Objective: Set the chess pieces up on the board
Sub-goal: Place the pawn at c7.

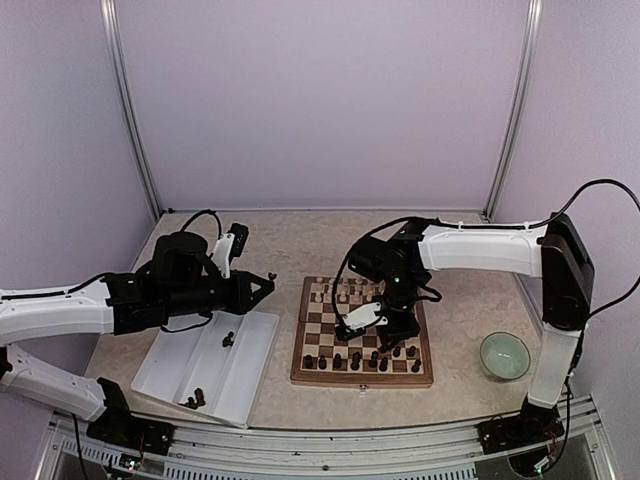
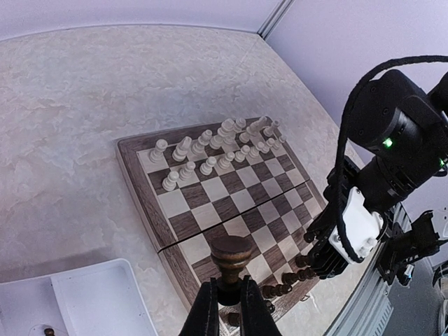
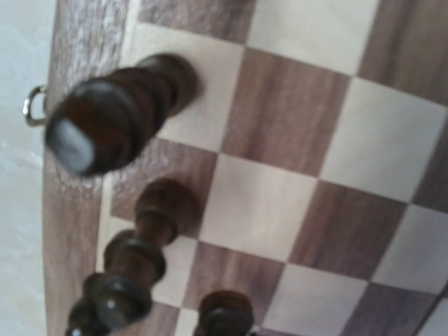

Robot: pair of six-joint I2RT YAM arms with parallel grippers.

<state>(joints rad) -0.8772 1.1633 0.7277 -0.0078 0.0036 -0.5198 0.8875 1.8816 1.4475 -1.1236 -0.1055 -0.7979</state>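
Board point(image 2: 210, 203) grained wood, satin; dark pieces point(image 3: 112, 122) turned, glossy wood.

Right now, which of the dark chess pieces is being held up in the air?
The dark piece pinched by the left gripper. The other dark pieces stand on the board or lie in the white tray.

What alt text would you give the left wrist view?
The left hand pinches a dark chess piece, with the board beyond. Cream pieces stand in two rows on its far side; the right hand hangs over dark pieces at its right.
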